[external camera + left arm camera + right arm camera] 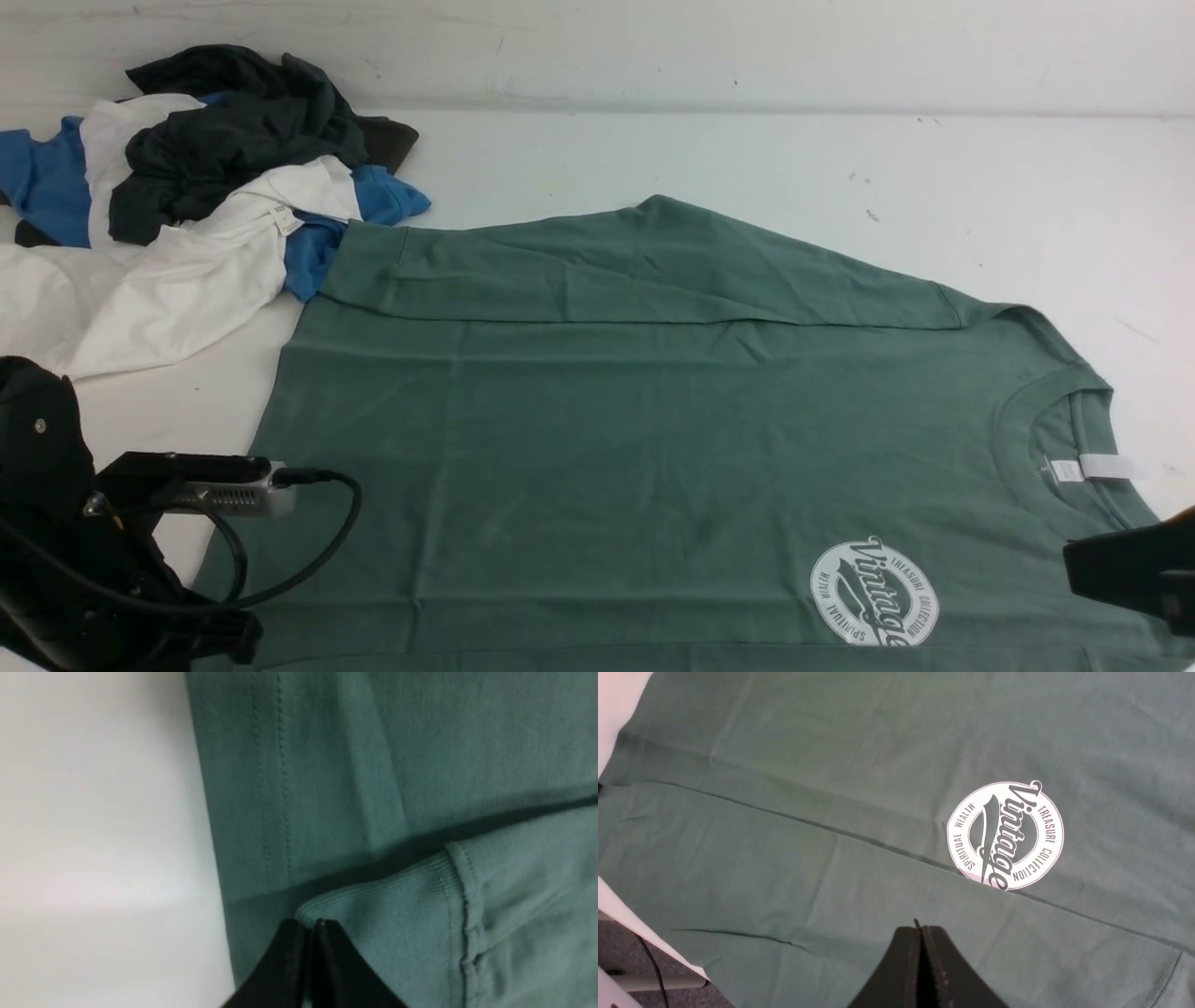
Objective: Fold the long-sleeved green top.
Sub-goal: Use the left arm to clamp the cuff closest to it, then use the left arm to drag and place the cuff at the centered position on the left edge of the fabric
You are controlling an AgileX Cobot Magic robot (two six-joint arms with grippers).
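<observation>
The left arm [56, 523] fills the near left corner, its cable looping over the hem end of the top [607, 448]. Seen from its wrist, the left fingers [289, 961] are pressed together with their tips right at the corner of a ribbed cuff [383, 924], which lies over the stitched hem [261, 788] at the edge of the white worktop [747, 159]; whether any cloth is caught between them cannot be told. At the near right edge, the right fingers [901, 966] are also pressed together, holding nothing, above a fold of green cloth near the round white logo [873, 593]. The top lies flat and face up across the middle of the worktop, hem to the left and neck to the right, with a white label [1106, 467] showing inside the collar. Its far sleeve [644, 271] is folded back along the far edge, pointing left. At the far left sits a pile of clothes [187, 187], blue, white and dark, with a blue piece touching the end of that sleeve.
</observation>
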